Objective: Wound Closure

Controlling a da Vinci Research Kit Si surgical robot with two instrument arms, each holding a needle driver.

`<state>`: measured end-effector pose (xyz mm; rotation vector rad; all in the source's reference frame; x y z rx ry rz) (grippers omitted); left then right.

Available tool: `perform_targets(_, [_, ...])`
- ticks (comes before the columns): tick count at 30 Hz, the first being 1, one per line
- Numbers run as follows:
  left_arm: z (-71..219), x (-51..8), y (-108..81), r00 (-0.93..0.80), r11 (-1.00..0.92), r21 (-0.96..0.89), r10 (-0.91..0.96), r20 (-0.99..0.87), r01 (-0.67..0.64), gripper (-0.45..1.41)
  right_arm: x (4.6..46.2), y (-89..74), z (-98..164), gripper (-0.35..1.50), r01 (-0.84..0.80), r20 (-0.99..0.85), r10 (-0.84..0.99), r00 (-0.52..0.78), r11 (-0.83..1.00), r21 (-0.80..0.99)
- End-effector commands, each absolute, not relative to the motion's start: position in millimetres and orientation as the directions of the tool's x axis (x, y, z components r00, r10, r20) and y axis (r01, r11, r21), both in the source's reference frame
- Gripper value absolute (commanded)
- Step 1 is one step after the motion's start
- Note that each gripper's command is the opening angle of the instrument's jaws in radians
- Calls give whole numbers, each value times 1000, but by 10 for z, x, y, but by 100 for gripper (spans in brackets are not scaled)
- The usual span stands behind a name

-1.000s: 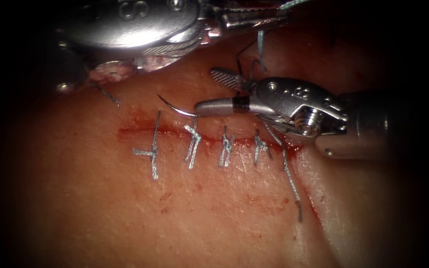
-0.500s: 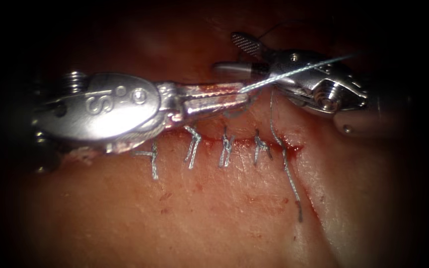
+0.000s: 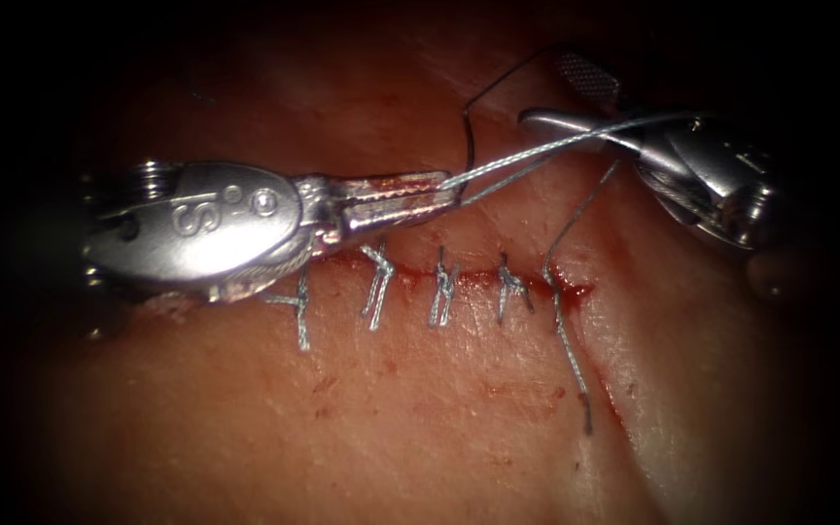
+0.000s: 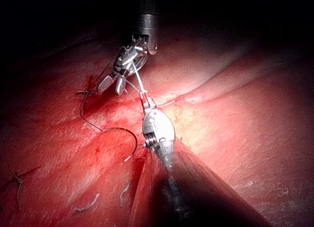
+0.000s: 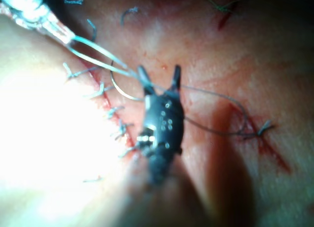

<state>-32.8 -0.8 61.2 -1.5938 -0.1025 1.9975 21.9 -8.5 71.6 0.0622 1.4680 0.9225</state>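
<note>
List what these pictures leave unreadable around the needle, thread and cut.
- Endoscope view: the left tool, shut on the thread, covers the cut's left end.
- Endoscope view: whether the thread wraps the open right tool or only crosses it; overlap hides this.
- Left wrist view: the needle's tip, too small to tell if it enters the tissue.

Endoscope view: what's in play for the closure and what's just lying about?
In play: left tool, jaws shut on the thread; right tool, jaws open, thread across one jaw; needle, free of both tools; cut.
Lying about: tied stitches; cut ends of thread; red fluid.
</note>
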Motion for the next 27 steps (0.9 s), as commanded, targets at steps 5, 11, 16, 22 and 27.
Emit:
perform_targets(5, [641, -341, -10, -114, -822, -411, 488, -866, -395, -45, 229, -94, 716, 66, -470, -814, 552, -182, 679, 565])
perform_targets(11, [670, -333, 0, -108, -807, -419, 501, -859, -416, -45, 221, -104, 711, 66, -394, -815, 543, -203, 716, 576])
perform_targets(16, [689, -334, 9, -108, -805, -414, 499, -860, -425, -45, 217, -112, 703, 66, -323, -813, 546, -201, 747, 582])
perform_targets(22, [713, -342, 13, -116, -802, -407, 499, -859, -437, -45, 217, -124, 695, 64, -248, -816, 545, -192, 778, 577])
perform_targets(27, [732, -359, 4, -126, -801, -418, 512, -850, -429, -45, 219, -131, 691, 59, -175, -830, 526, -185, 814, 554])
